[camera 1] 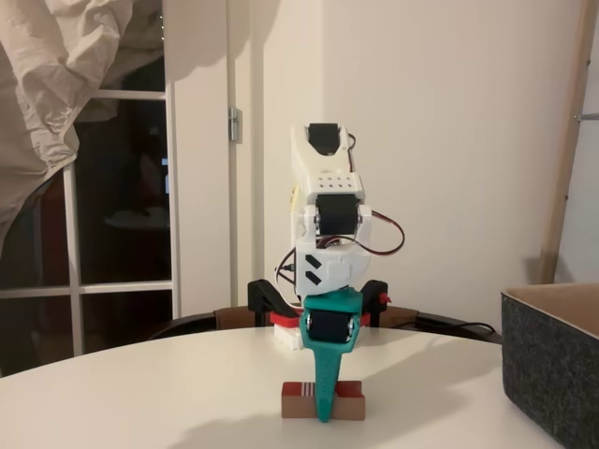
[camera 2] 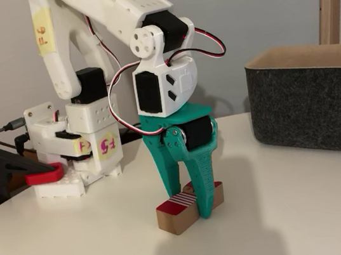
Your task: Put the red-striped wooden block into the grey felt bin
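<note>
The red-striped wooden block [camera 2: 214, 193] [camera 1: 350, 404] lies flat on the white table, its red-and-white stripes facing up. My teal gripper [camera 2: 191, 202] [camera 1: 324, 412] points down at a slant over it. One finger sits at the near side and the other behind the far side, pressing the block's middle between them. The block still rests on the table. The grey felt bin [camera 2: 312, 109] [camera 1: 552, 374] stands to the right, apart from the block, with its tan lining showing at the rim.
The arm's white base [camera 2: 75, 154] is clamped at the table's back edge with a black-and-red clamp [camera 2: 16, 170]. Bare tabletop [camera 2: 285, 206] lies between the block and the bin. A wall and a dark window [camera 1: 122, 206] are behind.
</note>
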You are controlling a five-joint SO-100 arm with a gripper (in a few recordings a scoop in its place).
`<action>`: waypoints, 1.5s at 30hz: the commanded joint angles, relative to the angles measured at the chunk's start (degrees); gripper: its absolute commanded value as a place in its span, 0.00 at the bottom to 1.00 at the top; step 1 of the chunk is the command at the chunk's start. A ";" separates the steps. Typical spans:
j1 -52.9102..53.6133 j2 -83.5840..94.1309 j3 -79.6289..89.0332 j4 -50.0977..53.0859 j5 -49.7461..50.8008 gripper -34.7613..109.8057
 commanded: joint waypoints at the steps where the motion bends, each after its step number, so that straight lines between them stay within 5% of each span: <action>1: 0.18 0.26 0.09 -0.88 -0.26 0.33; 45: 3.78 22.68 -17.14 -8.96 4.39 0.26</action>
